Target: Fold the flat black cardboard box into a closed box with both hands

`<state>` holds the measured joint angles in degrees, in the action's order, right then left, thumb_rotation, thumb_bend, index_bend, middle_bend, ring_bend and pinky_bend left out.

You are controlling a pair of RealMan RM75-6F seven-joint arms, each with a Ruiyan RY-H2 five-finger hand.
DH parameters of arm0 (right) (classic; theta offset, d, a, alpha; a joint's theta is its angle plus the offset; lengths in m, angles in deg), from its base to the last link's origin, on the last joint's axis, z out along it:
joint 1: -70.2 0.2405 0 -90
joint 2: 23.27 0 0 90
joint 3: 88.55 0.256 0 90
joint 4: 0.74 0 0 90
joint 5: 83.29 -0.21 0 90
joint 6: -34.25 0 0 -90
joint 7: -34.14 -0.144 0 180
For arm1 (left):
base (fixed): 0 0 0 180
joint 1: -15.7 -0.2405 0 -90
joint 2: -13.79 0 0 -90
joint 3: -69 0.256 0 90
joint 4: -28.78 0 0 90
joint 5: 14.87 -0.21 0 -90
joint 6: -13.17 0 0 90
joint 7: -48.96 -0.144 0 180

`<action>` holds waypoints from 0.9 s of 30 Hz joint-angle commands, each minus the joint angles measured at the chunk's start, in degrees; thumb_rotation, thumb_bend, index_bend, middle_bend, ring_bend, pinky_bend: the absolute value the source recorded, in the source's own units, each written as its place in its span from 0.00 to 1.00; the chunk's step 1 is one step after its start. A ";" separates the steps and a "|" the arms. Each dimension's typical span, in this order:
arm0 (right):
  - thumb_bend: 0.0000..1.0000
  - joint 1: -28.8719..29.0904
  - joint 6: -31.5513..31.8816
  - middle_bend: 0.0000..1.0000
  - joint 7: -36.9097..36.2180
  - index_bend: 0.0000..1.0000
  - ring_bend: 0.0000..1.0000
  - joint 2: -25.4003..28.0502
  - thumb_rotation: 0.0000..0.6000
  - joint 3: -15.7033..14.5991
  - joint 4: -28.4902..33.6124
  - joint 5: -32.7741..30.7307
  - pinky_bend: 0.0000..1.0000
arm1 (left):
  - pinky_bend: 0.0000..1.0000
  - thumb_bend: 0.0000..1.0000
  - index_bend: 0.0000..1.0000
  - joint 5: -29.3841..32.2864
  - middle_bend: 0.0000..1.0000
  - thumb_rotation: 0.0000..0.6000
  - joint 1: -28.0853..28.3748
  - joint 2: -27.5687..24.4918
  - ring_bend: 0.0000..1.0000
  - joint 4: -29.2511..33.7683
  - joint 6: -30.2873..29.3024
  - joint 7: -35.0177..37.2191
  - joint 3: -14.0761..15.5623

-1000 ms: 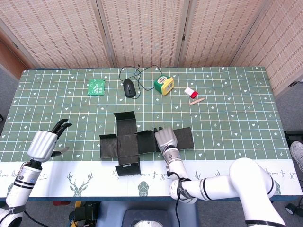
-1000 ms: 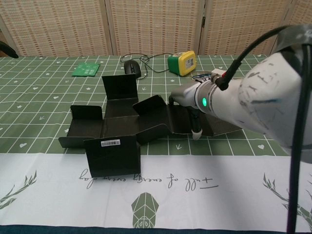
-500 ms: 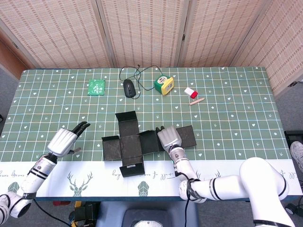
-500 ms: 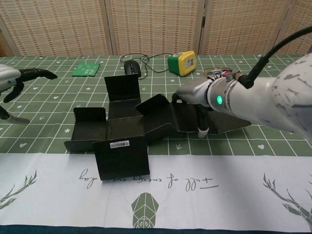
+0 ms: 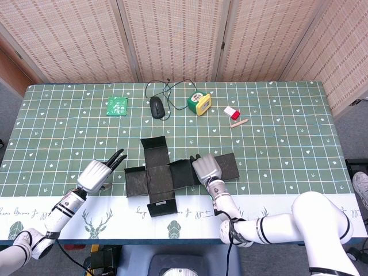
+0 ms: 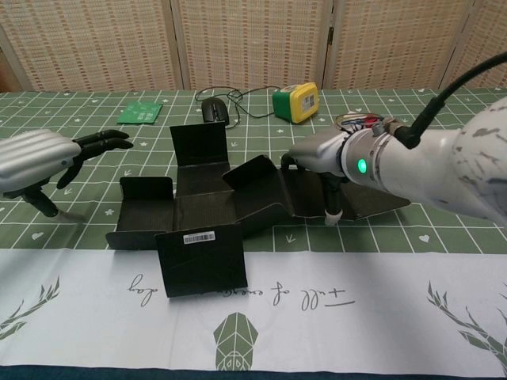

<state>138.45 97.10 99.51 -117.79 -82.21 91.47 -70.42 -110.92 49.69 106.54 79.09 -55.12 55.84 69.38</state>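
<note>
Closing in from the left, the left hand (image 5: pixel 96 174) is now hovering just beside the left flap of the black cardboard box (image 5: pixel 163 178), where half a second ago it was well apart from it and a second ago further off still near the table's left edge; its fingers (image 6: pixel 101 142) are spread and extended toward the box, gripping nothing and, as far as the chest view shows, not yet touching the cardboard; the right hand (image 5: pixel 206 169) is staying where it was, pressing down on the right-hand panel of the box with fingers bent over the card, one fingertip (image 6: pixel 333 214) planted at the panel's front edge; the box itself is lying unfolded in a cross shape near the front middle of the green table (image 5: pixel 276 132), having slid slightly to the right across the frames, with its near flap, bearing a white label, standing upright, and the rear, left and inner right flaps also raised; counting the things on the table: one black box, one black mouse (image 5: pixel 156 106) with its cable, one yellow and green tape measure (image 5: pixel 199 103), one green card (image 5: pixel 117 106), one small red and white block (image 5: pixel 231 111) and one small stick (image 5: pixel 238 122) just beside it; two hands are showing.
</note>
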 commanded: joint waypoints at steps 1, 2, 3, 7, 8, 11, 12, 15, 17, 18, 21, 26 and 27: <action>0.25 -0.03 -0.12 0.25 -0.14 0.13 0.79 -0.02 1.00 -0.12 -0.09 0.30 0.94 | 0.99 0.10 0.00 -0.12 0.00 1.00 0.42 1.00 0.65 -0.65 -0.13 0.33 0.19; 0.25 -0.06 -0.20 0.25 -0.24 0.13 0.79 -0.02 1.00 -0.15 -0.08 0.38 0.94 | 0.99 0.10 0.00 -0.12 0.00 1.00 0.54 1.46 0.65 -0.85 -0.27 0.47 0.20; 0.25 -0.07 -0.22 0.25 -0.31 0.13 0.79 -0.03 1.00 -0.17 -0.07 0.46 0.94 | 0.99 0.10 0.00 -0.11 0.00 1.00 0.63 1.74 0.65 -0.99 -0.30 0.47 0.23; 0.25 -0.14 -0.39 0.25 -0.64 0.13 0.79 0.01 1.00 -0.25 0.07 0.81 0.94 | 0.99 0.09 0.00 -0.08 0.00 1.00 0.99 2.83 0.65 -1.48 -0.38 0.32 0.37; 0.25 -0.18 -0.49 0.25 -0.80 0.13 0.79 0.04 1.00 -0.25 0.11 0.95 0.94 | 0.99 0.09 0.00 -0.10 0.00 1.00 1.10 3.13 0.65 -1.63 -0.43 0.25 0.42; 0.25 -0.27 -0.74 0.25 -1.15 0.13 0.79 0.17 1.00 -0.37 0.25 1.31 0.94 | 0.98 0.09 0.00 -0.10 0.00 1.00 1.39 3.82 0.65 -2.28 -0.15 -0.14 0.66; 0.25 -0.31 -0.76 0.25 -1.24 0.13 0.79 0.20 1.00 -0.44 0.26 1.45 0.94 | 0.98 0.09 0.00 -0.03 0.00 1.00 1.44 4.03 0.65 -2.42 -0.12 -0.16 0.67; 0.25 -0.41 -0.82 0.25 -1.56 0.13 0.79 0.29 1.00 -0.55 0.35 1.76 0.94 | 0.98 0.10 0.00 0.13 0.00 1.00 1.52 4.69 0.65 -2.84 -0.28 -0.37 0.70; 0.25 -0.47 -0.81 0.25 -1.74 0.13 0.79 0.33 1.00 -0.61 0.39 1.91 0.94 | 0.98 0.10 0.00 0.28 0.00 1.00 1.55 5.11 0.65 -3.07 -0.25 -0.35 0.76; 0.25 -0.50 -0.81 0.25 -1.83 0.13 0.79 0.34 1.00 -0.64 0.40 2.00 0.94 | 0.98 0.10 0.00 0.34 0.00 1.00 1.57 5.29 0.65 -3.15 -0.24 -0.31 0.78; 0.25 -0.61 -0.95 0.25 -2.17 0.13 0.79 0.36 1.00 -0.71 0.34 2.24 0.94 | 0.98 0.09 0.00 0.25 0.00 1.00 1.74 5.94 0.65 -3.89 -0.22 -0.75 1.01; 0.25 -0.80 -1.54 0.26 -2.89 0.14 0.79 0.47 1.00 -0.87 0.24 2.92 0.94 | 0.98 0.09 0.00 0.47 0.00 1.00 1.82 6.69 0.65 -3.85 -0.54 0.56 1.06; 0.25 -0.87 -1.64 0.26 -3.15 0.14 0.79 0.50 1.00 -0.89 0.22 3.22 0.94 | 0.98 0.10 0.00 0.66 0.00 1.00 1.77 6.80 0.65 -3.48 -0.85 1.51 0.91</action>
<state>137.63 95.52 96.47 -117.32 -83.08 91.71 -67.31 -110.45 51.48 113.15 75.28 -55.66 56.57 70.42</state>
